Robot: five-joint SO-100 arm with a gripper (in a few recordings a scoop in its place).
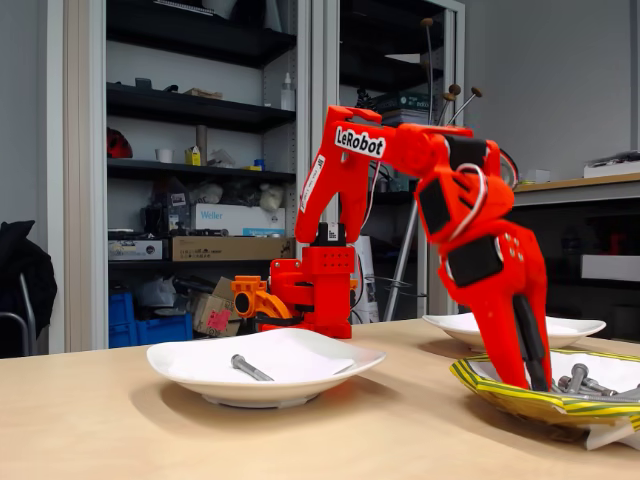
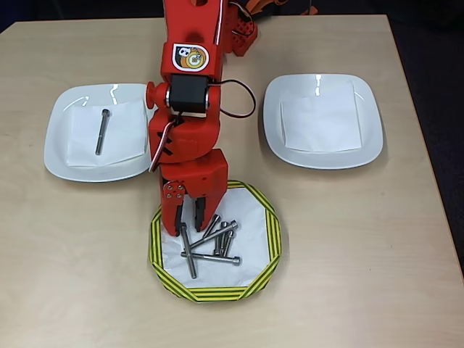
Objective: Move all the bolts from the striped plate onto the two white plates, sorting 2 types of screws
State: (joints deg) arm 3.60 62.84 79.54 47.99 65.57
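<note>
Overhead view showed one long bolt (image 2: 101,131) on the left white plate (image 2: 58,141); right white plate (image 2: 366,138) held none; my gripper (image 2: 190,225) hung open over the pile (image 2: 212,243) left on the striped plate (image 2: 270,239).

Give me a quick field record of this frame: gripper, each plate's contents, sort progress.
gripper: open, lowered into the striped plate, fingertips at the bolt pile, nothing gripped yet
striped plate: pile of bolts, long and short mixed, some overlapping
left white plate (overhead view): one long bolt on a paper sheet
right white plate: paper sheet, no bolts
progress: one bolt sorted, rest still on striped plate
</note>
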